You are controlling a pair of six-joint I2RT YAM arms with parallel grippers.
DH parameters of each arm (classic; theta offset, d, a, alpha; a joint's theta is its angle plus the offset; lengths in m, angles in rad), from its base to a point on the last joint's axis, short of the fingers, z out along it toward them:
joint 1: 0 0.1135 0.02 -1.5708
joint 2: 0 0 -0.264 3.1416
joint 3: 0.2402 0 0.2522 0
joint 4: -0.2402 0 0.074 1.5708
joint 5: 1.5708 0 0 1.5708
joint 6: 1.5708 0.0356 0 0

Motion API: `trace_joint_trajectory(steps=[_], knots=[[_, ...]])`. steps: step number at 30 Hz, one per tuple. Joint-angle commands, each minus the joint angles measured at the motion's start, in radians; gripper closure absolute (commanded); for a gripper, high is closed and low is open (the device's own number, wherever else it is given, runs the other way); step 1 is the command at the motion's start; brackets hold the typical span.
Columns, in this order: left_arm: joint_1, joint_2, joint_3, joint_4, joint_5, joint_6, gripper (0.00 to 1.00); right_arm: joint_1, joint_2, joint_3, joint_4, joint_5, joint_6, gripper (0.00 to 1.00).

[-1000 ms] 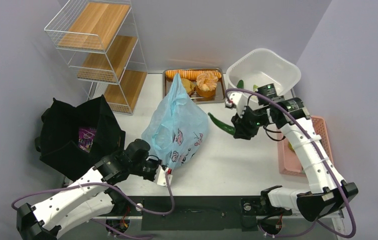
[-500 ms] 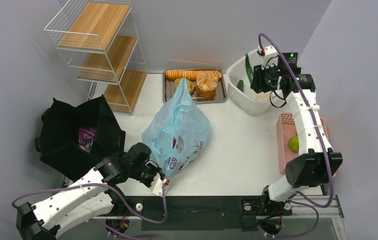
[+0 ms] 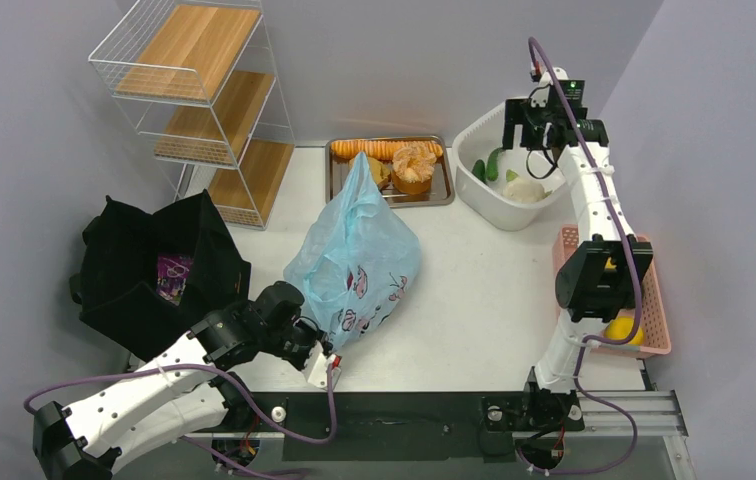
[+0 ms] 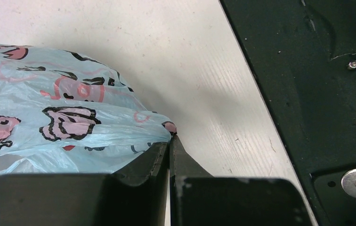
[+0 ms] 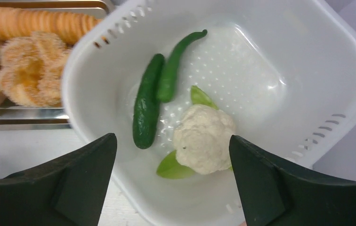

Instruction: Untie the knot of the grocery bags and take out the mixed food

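Observation:
The pale blue plastic bag [image 3: 354, 255] with pink print stands mid-table, its top drawn up into a loose peak [image 3: 357, 168]. My left gripper [image 3: 322, 362] is shut on the bag's near bottom corner [image 4: 159, 132], the film pinched between the fingertips of the left gripper [image 4: 170, 141]. The black tote [image 3: 144, 270] lies open at the left with a purple packet [image 3: 174, 275] inside. My right gripper [image 3: 539, 125] hangs open and empty over the white basin [image 3: 474, 195]. Below the right gripper [image 5: 172, 139], the basin holds a cauliflower [image 5: 204, 139], a cucumber [image 5: 147, 108] and a green pepper [image 5: 173, 66].
A metal tray [image 3: 332, 170] with a long orange loaf and pastries sits at the back behind the bag. A wire shelf rack [image 3: 194, 90] stands at the back left. A pink basket [image 3: 654, 300] at the right edge holds a yellow lemon [image 3: 622, 330].
My right arm carried the green pepper from mid-table up to the white basin, opened, and the pepper now lies inside. The left gripper held the bag corner nearly still.

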Motion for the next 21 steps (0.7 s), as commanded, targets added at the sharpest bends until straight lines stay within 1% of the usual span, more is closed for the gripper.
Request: trace_joint_trajectory(steps=[1, 2, 3, 4, 5, 6, 7, 8, 9, 11, 15, 18, 21], knots=[[-0.011, -0.011, 0.044, 0.027, -0.004, 0.011, 1.00, 0.113, -0.173, -0.019, 0.016, -0.141, 0.088, 0.15], [-0.011, -0.011, 0.041, 0.033, -0.005, 0.009, 1.00, 0.175, -0.198, -0.080, -0.006, -0.164, 0.104, 0.15], [-0.014, -0.011, 0.041, 0.037, -0.008, 0.009, 1.00, 0.207, -0.241, -0.114, -0.012, -0.214, 0.113, 0.15], [-0.016, -0.008, 0.040, 0.040, -0.009, 0.009, 1.00, 0.279, -0.265, -0.193, -0.015, -0.234, 0.125, 0.15], [-0.019, -0.006, 0.040, 0.042, -0.011, 0.009, 1.00, 0.312, -0.308, -0.235, -0.012, -0.268, 0.130, 0.15], [-0.022, -0.003, 0.040, 0.045, -0.013, 0.009, 1.00, 0.385, -0.327, -0.309, -0.009, -0.280, 0.131, 0.15], [-0.023, -0.001, 0.041, 0.045, -0.016, 0.012, 1.00, 0.421, -0.362, -0.345, -0.002, -0.299, 0.130, 0.15], [-0.025, 0.002, 0.042, 0.048, -0.017, 0.012, 1.00, 0.485, -0.384, -0.405, -0.001, -0.310, 0.123, 0.15], [-0.025, 0.003, 0.042, 0.050, -0.019, 0.014, 1.00, 0.539, -0.391, -0.427, 0.003, -0.312, 0.121, 0.15], [-0.028, 0.005, 0.041, 0.051, -0.022, 0.019, 1.00, 0.601, -0.399, -0.478, 0.021, -0.313, 0.127, 0.14], [-0.034, 0.009, 0.035, 0.058, -0.033, 0.014, 1.00, 0.663, -0.361, -0.518, 0.060, -0.353, 0.179, 0.14], [-0.038, 0.008, 0.027, 0.063, -0.041, 0.008, 1.00, 0.694, -0.302, -0.505, 0.074, -0.336, 0.181, 0.13], [-0.045, 0.006, 0.012, 0.081, -0.054, 0.004, 1.00, 0.702, -0.247, -0.475, 0.096, -0.355, 0.226, 0.13]])
